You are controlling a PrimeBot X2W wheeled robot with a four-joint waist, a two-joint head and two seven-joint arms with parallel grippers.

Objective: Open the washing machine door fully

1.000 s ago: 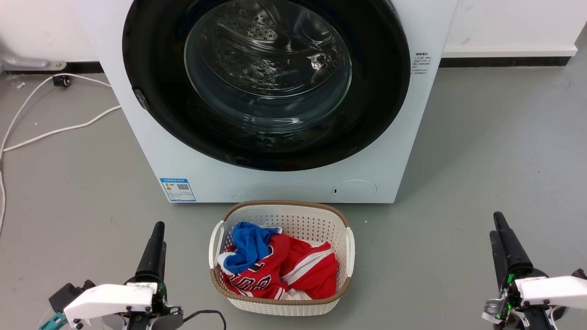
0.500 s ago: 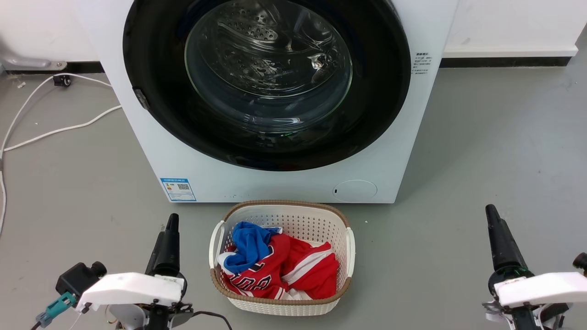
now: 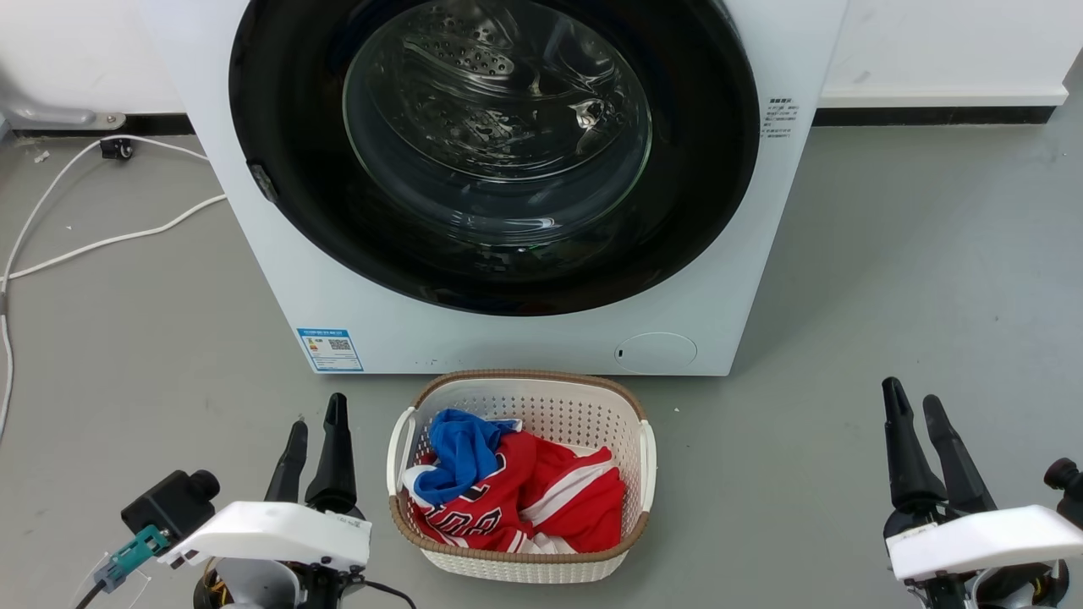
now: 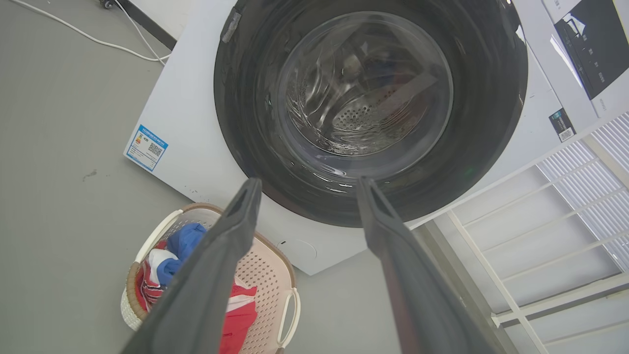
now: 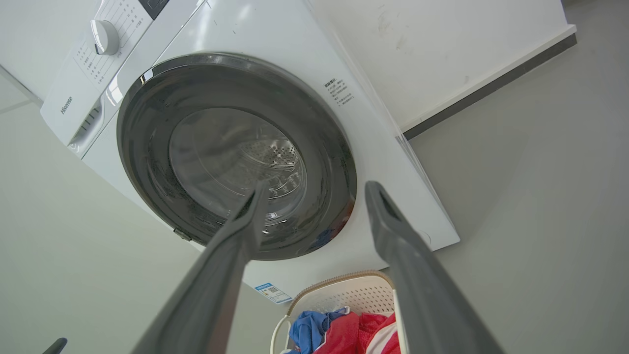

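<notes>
Since a second ago both of my claws have stayed open: each pair of fingers stood apart then and still stands apart, pinching nothing. My left gripper (image 3: 316,412) has also climbed the head view and slid toward the laundry basket (image 3: 525,377). It is at the lower left above its white wrist housing, fingers pointing up and leaning slightly right. My right gripper (image 3: 909,391) sits at the lower right, fingers up and leaning a little left, over bare grey floor (image 3: 888,254).

Straight ahead, the washing machine door (image 3: 719,169) lies shut, flush in the front of the white washing machine (image 3: 508,342). The perforated steel drum shows through its glass bowl. Both grippers hang well apart from it. In each wrist view my own two fingers aim at the door's lower half.

The basket stands on the floor just before the machine, between my two arms. It holds a red jersey (image 3: 558,499) and a blue garment (image 3: 461,448). A blue label (image 3: 330,349) sits low on the machine's left, and a white cable (image 3: 101,241) trails across the floor beyond it.
</notes>
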